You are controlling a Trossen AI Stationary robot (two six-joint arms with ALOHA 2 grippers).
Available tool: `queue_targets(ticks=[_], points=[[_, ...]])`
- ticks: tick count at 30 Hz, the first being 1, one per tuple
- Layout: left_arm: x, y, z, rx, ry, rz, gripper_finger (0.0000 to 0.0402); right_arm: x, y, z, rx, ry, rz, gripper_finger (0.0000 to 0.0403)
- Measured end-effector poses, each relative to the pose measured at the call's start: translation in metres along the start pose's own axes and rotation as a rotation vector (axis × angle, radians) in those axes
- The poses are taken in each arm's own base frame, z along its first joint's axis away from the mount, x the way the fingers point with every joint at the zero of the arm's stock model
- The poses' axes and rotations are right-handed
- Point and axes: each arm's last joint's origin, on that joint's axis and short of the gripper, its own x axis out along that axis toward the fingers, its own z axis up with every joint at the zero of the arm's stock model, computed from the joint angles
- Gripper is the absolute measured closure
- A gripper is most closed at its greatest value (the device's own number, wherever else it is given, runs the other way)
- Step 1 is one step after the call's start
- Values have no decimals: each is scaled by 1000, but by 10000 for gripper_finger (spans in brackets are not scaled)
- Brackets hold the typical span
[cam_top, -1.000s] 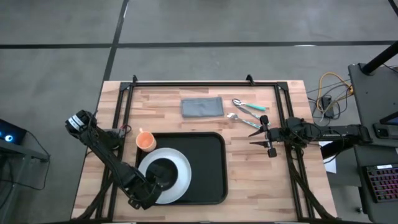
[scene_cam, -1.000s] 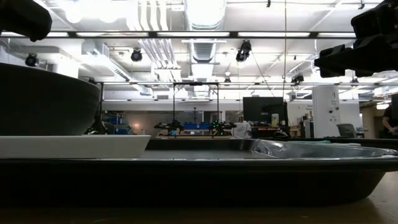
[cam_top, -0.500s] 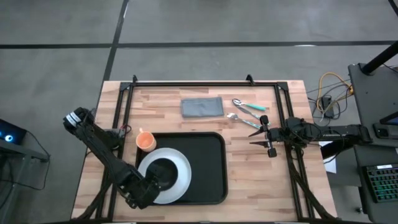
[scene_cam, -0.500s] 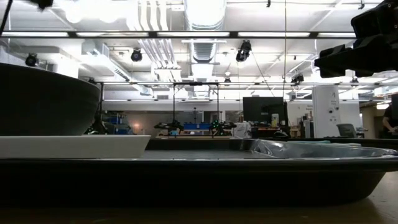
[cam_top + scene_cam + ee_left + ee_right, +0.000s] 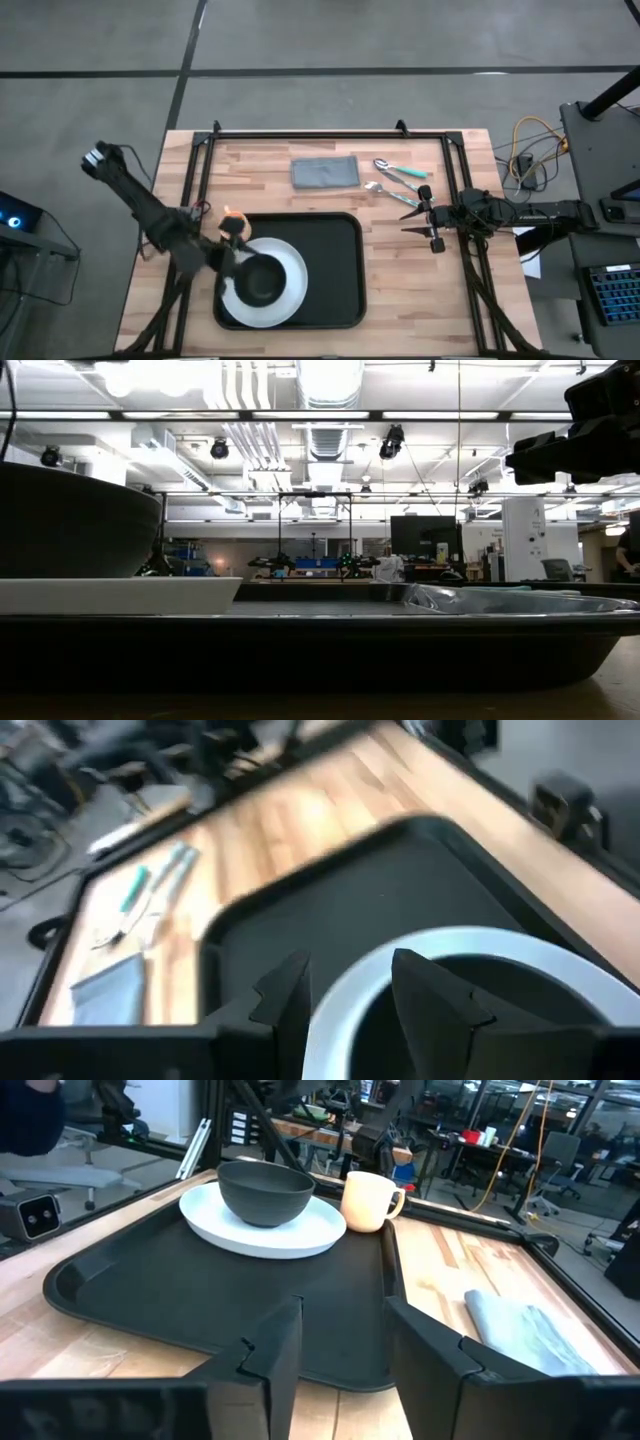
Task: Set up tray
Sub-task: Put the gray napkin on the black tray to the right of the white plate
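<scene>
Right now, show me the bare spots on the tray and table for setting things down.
Free: the large flat black rectangular tray's right half, beside the round white plate; bare wood between tray and right tool. Crowded: around the orange cup, grey folded cloth and cutlery.

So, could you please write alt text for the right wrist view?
A black tray on a wooden table holds a white plate with a dark bowl on it. A cream mug stands beside the tray, a grey cloth lies nearby.
</scene>
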Motion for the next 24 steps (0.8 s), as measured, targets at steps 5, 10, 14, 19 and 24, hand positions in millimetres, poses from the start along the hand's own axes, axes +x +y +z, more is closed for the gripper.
queue_targets(ticks=[5,10,14,19,24], points=[[-16,25,-38,-109,-107,88,280,0,0,0,-6,0,-1,273],[-28,40,-68,-175,-207,177,280,0,0,0,-8,1,-5,268],[-35,47,-87,-232,-293,210,280,0,0,0,-15,1,-6,266],[-48,53,-92,-244,-455,177,280,0,0,0,-16,1,-8,272],[-53,56,-100,-248,-492,220,280,0,0,0,-25,1,-8,275]])
